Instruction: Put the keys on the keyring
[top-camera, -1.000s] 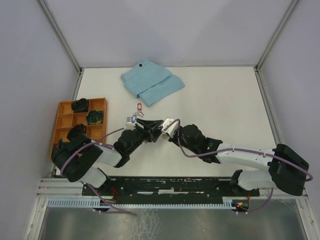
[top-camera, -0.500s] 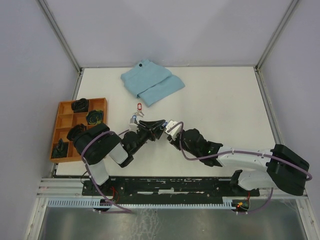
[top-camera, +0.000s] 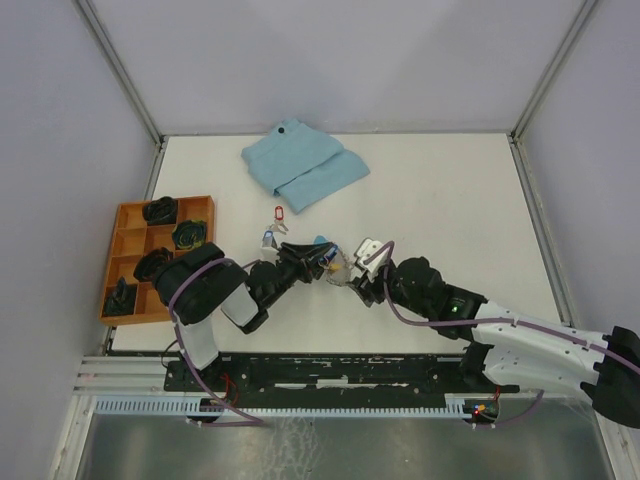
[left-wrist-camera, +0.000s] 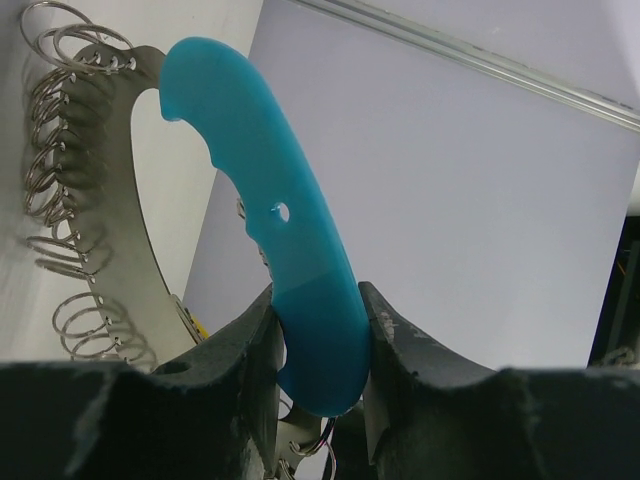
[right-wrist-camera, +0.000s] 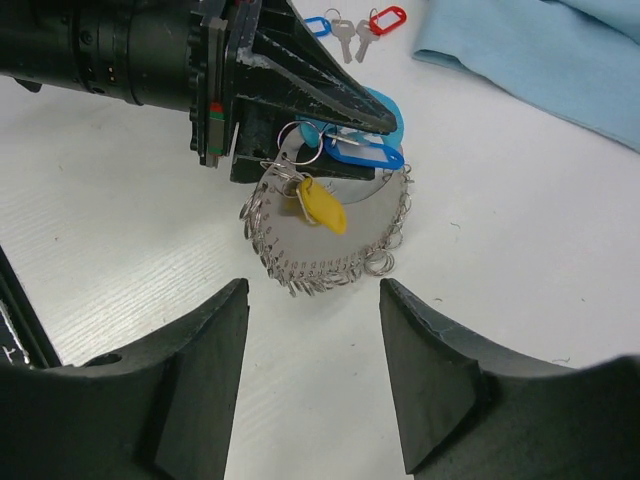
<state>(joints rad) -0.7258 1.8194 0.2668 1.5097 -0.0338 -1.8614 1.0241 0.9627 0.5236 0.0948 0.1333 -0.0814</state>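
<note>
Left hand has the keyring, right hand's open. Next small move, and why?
Probably move the right hand to the keyring held in the left hand. The right hand's jaws stand open and empty, and the left hand is clamped on the blue strap of the keyring, holding it ready.

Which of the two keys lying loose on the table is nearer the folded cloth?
The red-tagged key. The blue-tagged loose key lies beside it, on the side away from the cloth.
</note>
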